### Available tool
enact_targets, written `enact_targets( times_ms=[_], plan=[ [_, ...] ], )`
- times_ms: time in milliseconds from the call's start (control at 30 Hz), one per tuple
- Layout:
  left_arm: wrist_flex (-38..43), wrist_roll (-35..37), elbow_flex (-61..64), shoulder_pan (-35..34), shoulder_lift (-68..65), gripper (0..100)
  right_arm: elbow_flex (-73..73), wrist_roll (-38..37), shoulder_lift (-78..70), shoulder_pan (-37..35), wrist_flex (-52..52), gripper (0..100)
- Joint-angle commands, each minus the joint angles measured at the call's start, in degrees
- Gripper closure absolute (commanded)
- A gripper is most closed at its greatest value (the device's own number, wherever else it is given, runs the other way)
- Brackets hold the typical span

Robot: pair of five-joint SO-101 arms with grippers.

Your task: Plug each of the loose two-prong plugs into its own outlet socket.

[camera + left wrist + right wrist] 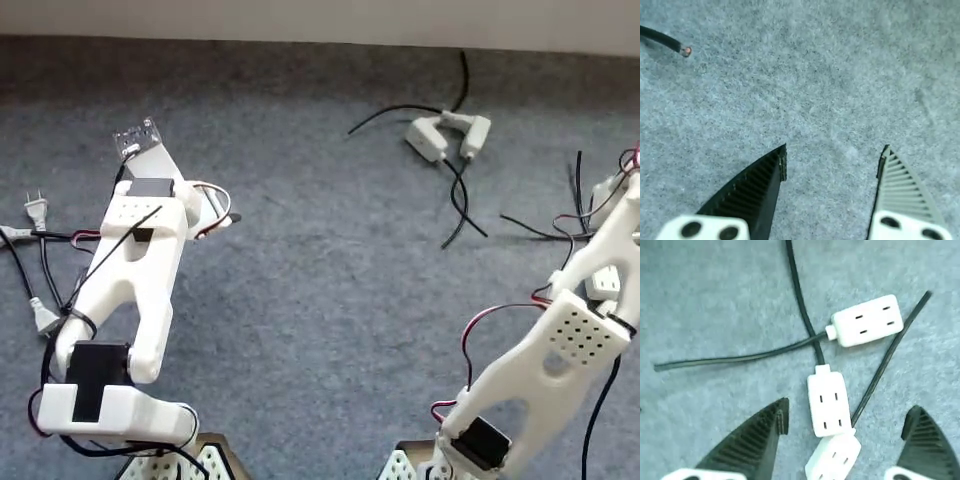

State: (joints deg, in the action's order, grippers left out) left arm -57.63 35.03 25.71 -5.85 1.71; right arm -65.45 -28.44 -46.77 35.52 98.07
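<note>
Left gripper [834,150] and right gripper [850,407] both gape, 3 white plastic outlet blocks [827,400] lying between and just beyond the right fingers, while the likely light, hard white 2-prong plug [37,208], well outside the left fingers, suits a pinch across its body.

— Any words or numbers you can read?
— None. The white outlet blocks [829,402] near my right pincer [847,410] show bare slots, no print. The little board [137,138] on my left arm [140,270] has marks too small for me to make out.
</note>
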Motion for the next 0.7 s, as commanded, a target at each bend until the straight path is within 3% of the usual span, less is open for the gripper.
enact_targets(
  times_ms=[0,200,367,533,667],
  plan=[
    [0.8,0.2,-0.3,0.8,1.8,71,8.3,-4.7,3.7,0.7,-1.9,65.2],
    [0.8,0.2,-0.3,0.8,1.8,71,17.9,-5.1,3.7,2.1,-11.1,65.2],
    [0.8,0.2,-0.3,0.8,1.8,71,23.0,-8.2,3.7,2.3,-13.0,65.6],
    [0.8,0.2,-0.3,0.8,1.6,71,22.9,-8.6,3.7,2.7,-13.1,75.9],
    [0.8,0.2,-0.3,0.8,1.6,71,22.4,-8.6,3.7,2.3,-13.1,77.5]
  ],
)
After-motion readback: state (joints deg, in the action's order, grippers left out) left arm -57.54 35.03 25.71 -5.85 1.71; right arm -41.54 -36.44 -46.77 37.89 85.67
